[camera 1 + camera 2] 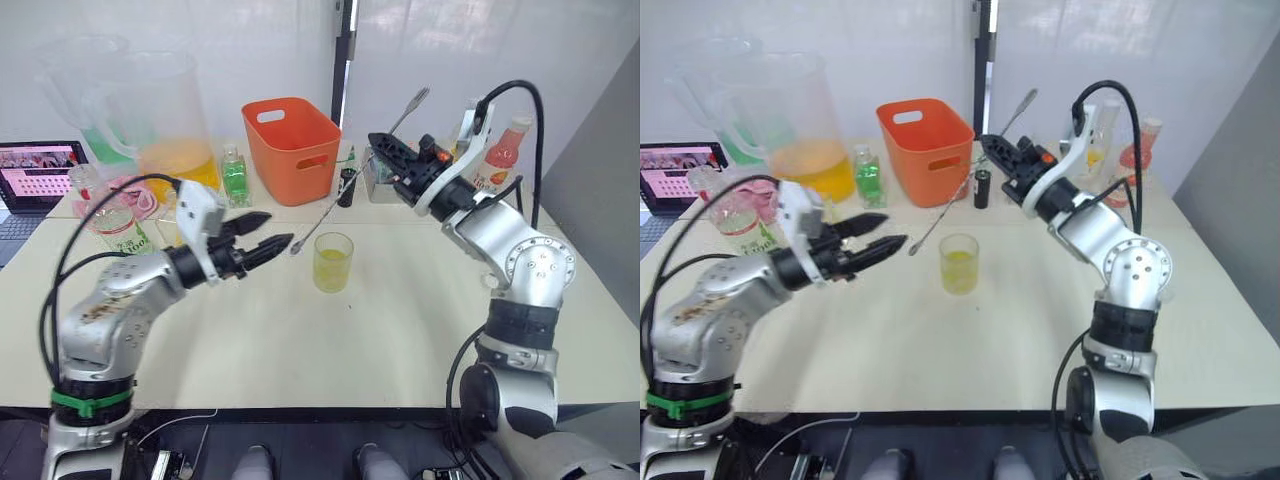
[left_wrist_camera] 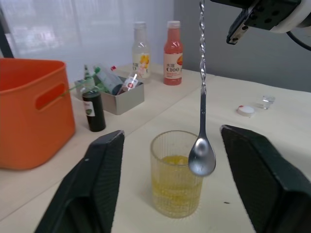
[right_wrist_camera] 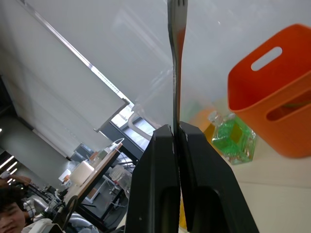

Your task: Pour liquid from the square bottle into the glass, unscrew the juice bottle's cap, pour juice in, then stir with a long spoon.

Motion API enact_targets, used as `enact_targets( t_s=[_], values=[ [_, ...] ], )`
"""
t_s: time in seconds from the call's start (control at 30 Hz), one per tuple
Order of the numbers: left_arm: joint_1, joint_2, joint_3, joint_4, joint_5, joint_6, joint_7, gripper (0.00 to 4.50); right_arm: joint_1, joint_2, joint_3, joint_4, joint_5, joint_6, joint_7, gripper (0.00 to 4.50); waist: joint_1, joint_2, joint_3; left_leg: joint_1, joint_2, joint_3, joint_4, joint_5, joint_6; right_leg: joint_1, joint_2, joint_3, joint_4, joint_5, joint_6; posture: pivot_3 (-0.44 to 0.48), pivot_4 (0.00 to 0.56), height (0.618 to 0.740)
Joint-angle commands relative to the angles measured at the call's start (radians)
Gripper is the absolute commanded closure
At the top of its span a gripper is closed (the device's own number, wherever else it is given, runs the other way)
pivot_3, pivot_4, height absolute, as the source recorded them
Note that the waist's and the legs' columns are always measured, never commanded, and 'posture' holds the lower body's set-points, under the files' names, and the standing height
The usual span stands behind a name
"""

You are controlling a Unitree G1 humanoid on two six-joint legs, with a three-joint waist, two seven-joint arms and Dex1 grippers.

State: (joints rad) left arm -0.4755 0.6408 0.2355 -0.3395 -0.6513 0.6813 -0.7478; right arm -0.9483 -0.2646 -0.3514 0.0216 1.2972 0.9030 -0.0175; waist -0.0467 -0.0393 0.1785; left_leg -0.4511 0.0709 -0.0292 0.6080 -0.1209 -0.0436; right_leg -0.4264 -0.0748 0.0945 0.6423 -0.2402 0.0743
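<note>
So the right gripper (image 1: 392, 150) had its fingers clamped tight on the long spoon (image 1: 322, 217), pinching it fairly high up the shaft with the forked end sticking out above. The spoon hung at a slant, bowl end down, near the rim of the glass (image 1: 333, 262) but not in it yet as far as I could tell. The glass sat mid-bench with yellow liquid (image 2: 175, 187) a little over halfway up.

The left gripper (image 1: 262, 236) hovered just beside the glass, fingers spread apart, holding nothing. The white cap (image 2: 246, 110) lay loose on the bench (image 1: 400, 330).

My take on handling: that spoon is thin, stiff, slick metal, and being so long, the bowl end would swing a lot with any wrist wobble. A grip a little lower might steady it, though then the fingers would end up closer to the rim. The glass looked light and tippy even over half full, so bracing it low on the wall with the left fingers seemed smart before stirring.
</note>
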Motion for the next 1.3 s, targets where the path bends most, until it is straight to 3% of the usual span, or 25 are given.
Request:
enact_targets(
  t_s=[0.03,0.3,0.47,0.6,0.93,1.3],
  values=[
    [0.036,0.051,0.053,-0.024,-0.048,0.005,-0.051,0.02,-0.079,-0.056,-0.004,0.022,-0.043,-0.039,0.1,4.5,0.0,0.0,0.0,0.0,0.0,0.0,0.0,0.0,0.0,0.0,0.0,0.0,0.0,0.0,0.0,0.0,0.15,0.703],
    [0.233,0.061,0.117,0.001,-0.034,-0.087,-0.082,0.02,-0.213,-0.17,0.208,0.157,-0.404,-0.21,0.475,4.5,-0.001,0.002,0.001,0.0,0.001,0.002,-0.002,0.0,0.0,-0.002,-0.001,-0.001,-0.001,-0.001,-0.002,0.0,0.15,0.703],
    [0.257,0.065,0.112,-0.002,-0.035,-0.11,-0.077,0.02,-0.232,-0.165,0.22,0.194,-0.481,-0.237,0.555,4.5,0.007,0.002,0.001,-0.003,0.001,0.001,-0.001,0.0,0.0,-0.004,-0.001,-0.001,-0.001,-0.001,-0.003,0.0,0.15,0.703],
    [0.302,0.062,0.084,-0.062,-0.009,-0.118,-0.051,0.02,-0.217,-0.219,0.319,0.175,-0.594,-0.24,0.681,4.5,0.006,0.002,0.001,-0.008,0.001,0.002,-0.001,0.0,0.0,-0.009,-0.001,-0.001,-0.001,0.001,-0.002,0.0,0.15,0.703],
    [0.317,0.061,0.037,-0.075,0.013,-0.136,-0.04,0.02,-0.075,-0.231,0.345,0.069,-0.692,-0.223,0.722,4.5,0.006,0.001,0.001,-0.008,0.001,0.002,-0.001,0.0,0.0,-0.011,-0.001,-0.001,0.002,0.001,-0.003,0.0,0.15,0.703],
    [0.247,0.075,-0.026,-0.067,0.037,-0.113,-0.029,0.02,0.009,-0.191,0.394,0.015,-0.778,-0.224,0.731,4.5,0.004,0.002,0.001,-0.008,0.001,0.002,-0.001,0.0,0.0,-0.011,-0.001,0.0,0.003,0.001,-0.003,0.0,0.15,0.703]
  ],
)
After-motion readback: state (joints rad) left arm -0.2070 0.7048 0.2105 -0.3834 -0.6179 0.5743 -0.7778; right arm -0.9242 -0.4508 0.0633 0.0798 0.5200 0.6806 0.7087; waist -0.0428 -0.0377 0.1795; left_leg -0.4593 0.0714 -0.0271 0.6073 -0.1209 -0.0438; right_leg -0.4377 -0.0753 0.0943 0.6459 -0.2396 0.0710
